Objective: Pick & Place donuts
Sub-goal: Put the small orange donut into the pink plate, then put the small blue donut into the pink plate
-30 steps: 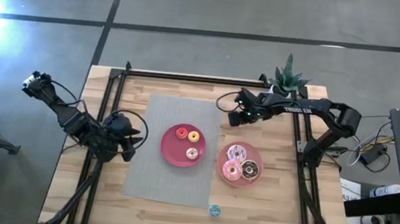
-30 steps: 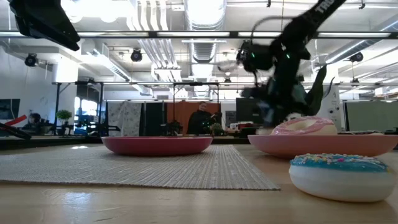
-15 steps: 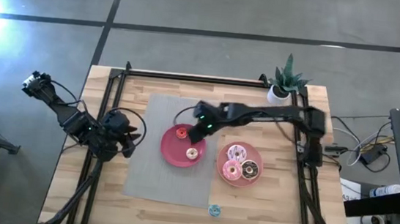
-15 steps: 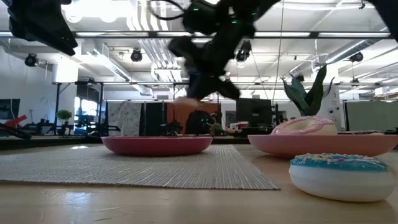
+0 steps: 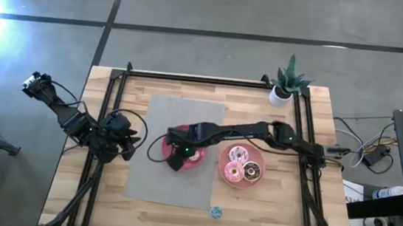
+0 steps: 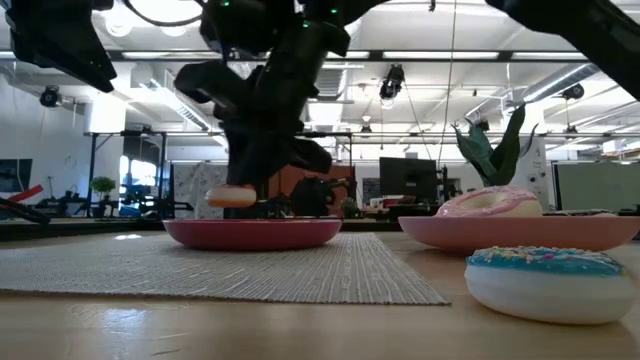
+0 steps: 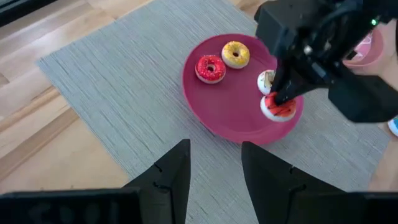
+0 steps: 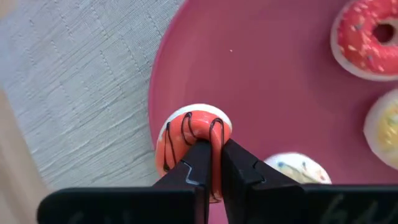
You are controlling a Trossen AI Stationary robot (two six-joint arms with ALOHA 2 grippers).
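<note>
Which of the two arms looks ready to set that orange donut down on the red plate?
The right. Its gripper is shut on the orange donut over the red plate. The left gripper waits open at the mat's edge, holding nothing.

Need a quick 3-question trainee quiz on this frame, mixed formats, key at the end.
1. True or false: the right gripper is shut on the orange donut above the red plate.
2. Multiple choice: where is the blue donut? A) on the pink plate B) on the bare wood near the table's front edge C) on the grey mat
3. Fill in: the left gripper waits over the ____ with its fingers apart.

Key: 1 true; 2 B; 3 grey mat.
</note>
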